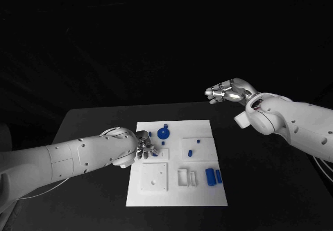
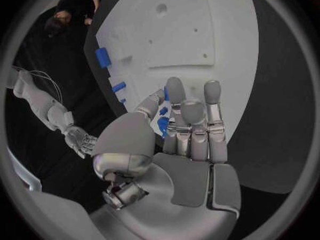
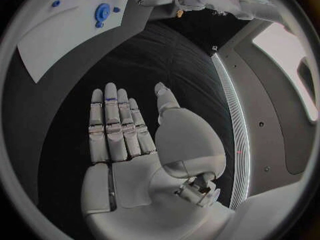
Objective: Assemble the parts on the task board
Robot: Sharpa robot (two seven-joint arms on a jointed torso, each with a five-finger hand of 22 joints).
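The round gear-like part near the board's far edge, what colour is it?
Blue. The gear stands out against the white board, best seen in the head view.

No text, label, brand, number or sign is showing legibly anywhere in these views.
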